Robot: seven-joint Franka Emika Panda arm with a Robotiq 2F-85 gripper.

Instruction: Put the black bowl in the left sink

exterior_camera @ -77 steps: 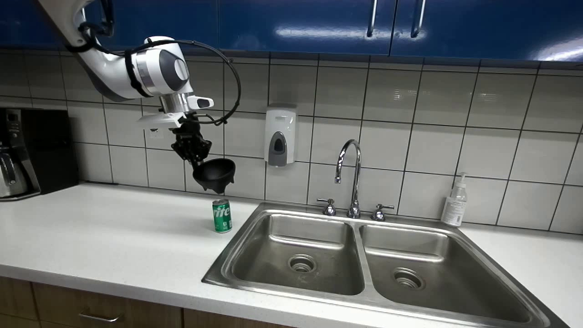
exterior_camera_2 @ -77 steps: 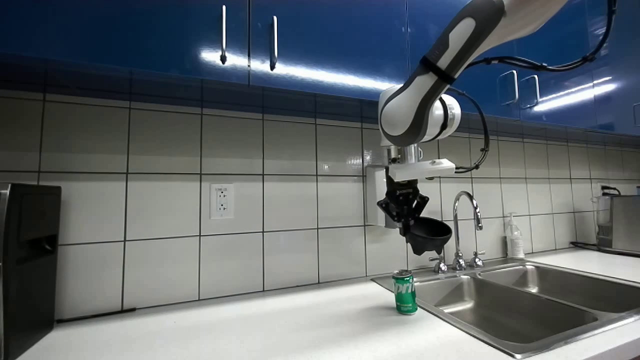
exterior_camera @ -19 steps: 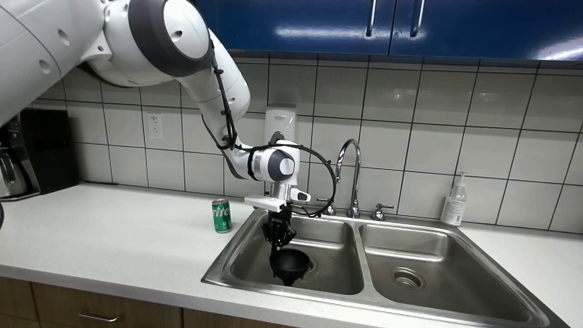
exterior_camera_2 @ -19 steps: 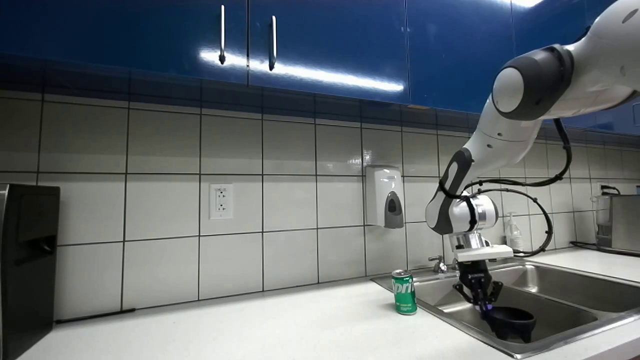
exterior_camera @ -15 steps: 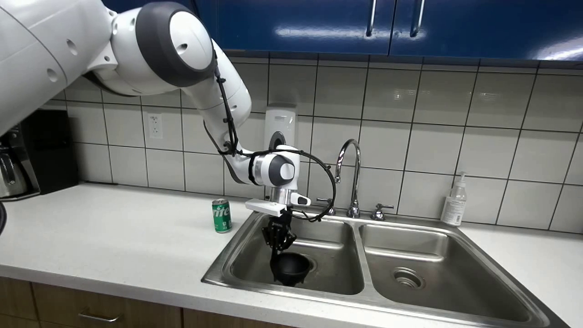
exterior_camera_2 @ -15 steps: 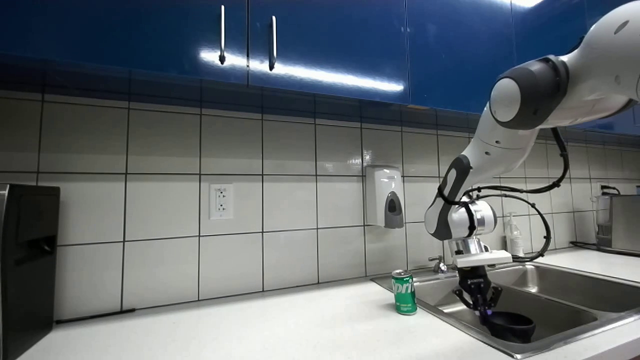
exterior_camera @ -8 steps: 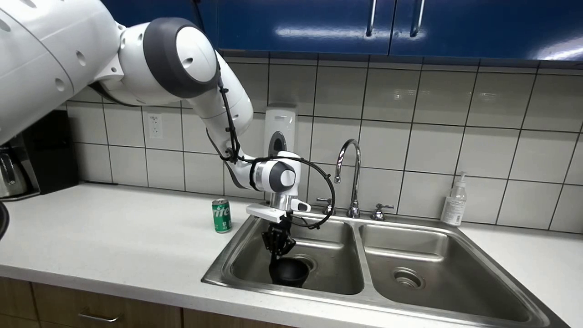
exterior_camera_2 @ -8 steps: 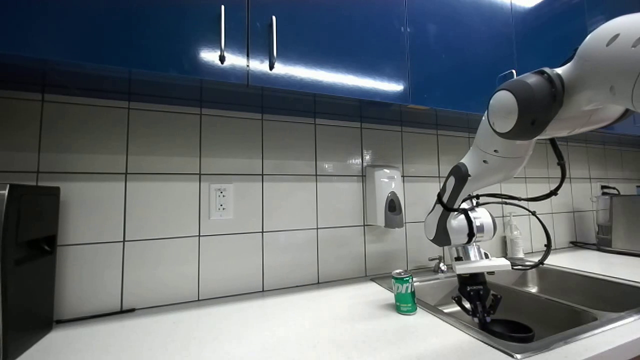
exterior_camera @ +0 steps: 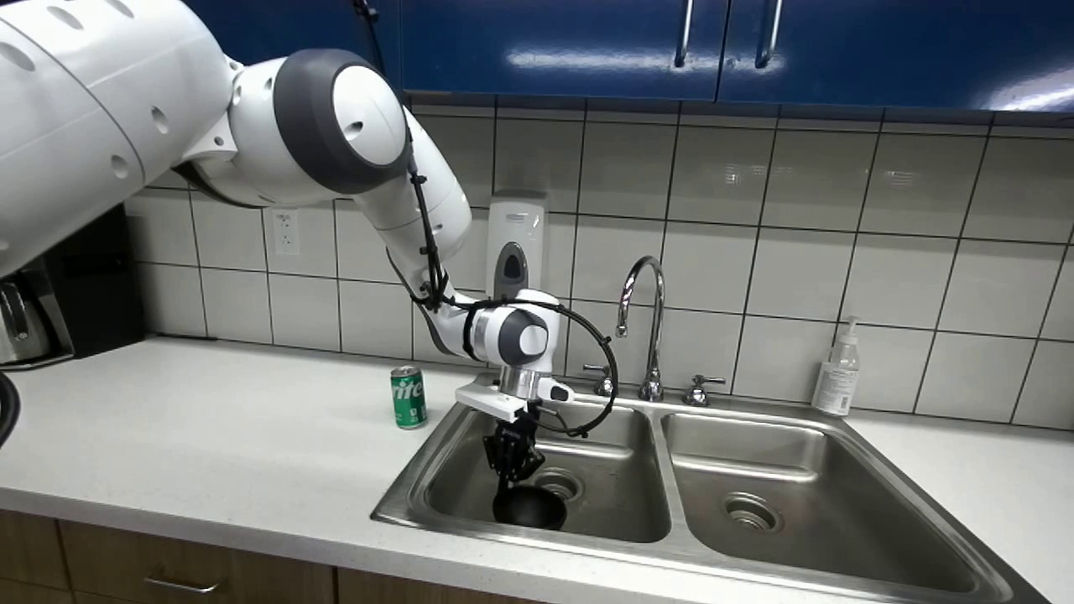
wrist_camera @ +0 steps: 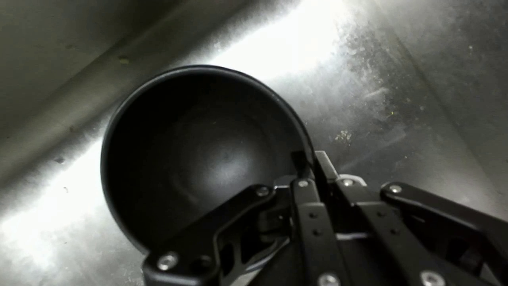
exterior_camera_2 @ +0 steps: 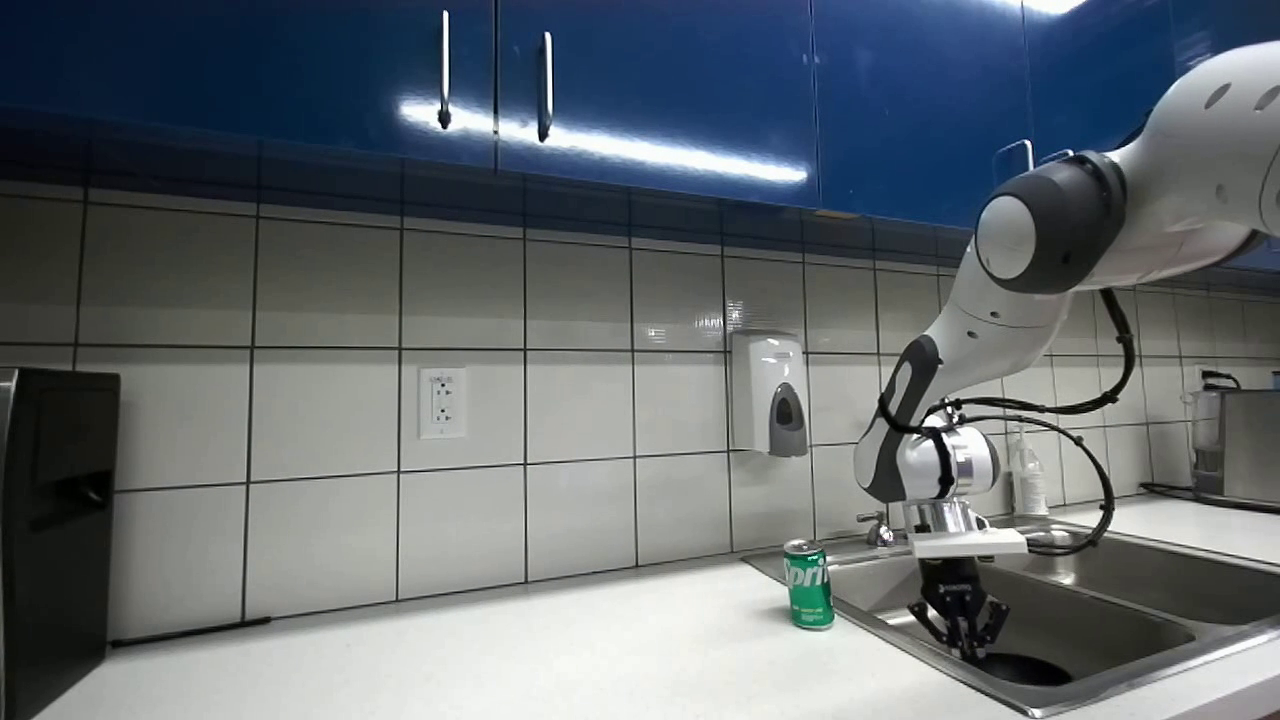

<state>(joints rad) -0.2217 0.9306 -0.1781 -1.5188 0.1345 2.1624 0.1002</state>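
Bowl (wrist_camera: 206, 155), black: inside the left sink (exterior_camera: 621, 495), rim pinched in our gripper (wrist_camera: 313, 165). We cannot confirm it touches the sink's floor; releasing too high, we risk it dropping and tipping.

Tiled wall (exterior_camera: 805, 277): we see it pale, crossed by dark grout lines, rising behind the counter (exterior_camera: 210, 445) in both exterior views.
Outlet (exterior_camera_2: 442, 403): white, on the tiles; we find a white-and-grey dispenser (exterior_camera_2: 765, 372) mounted farther right.
Upper cabinets (exterior_camera: 570, 42): glossy blue; we make out upright metal handles (exterior_camera_2: 446, 70) on their doors.
Counter colour: white to our eyes, from front edge to wall.
Wooden fronts (exterior_camera: 193, 558): brown, below the counter; we spot a horizontal metal pull (exterior_camera: 182, 586) in an exterior view.
Light: we notice a long white glare (exterior_camera_2: 640, 150) across the blue doors, and the tiles just under the cabinets look darker.
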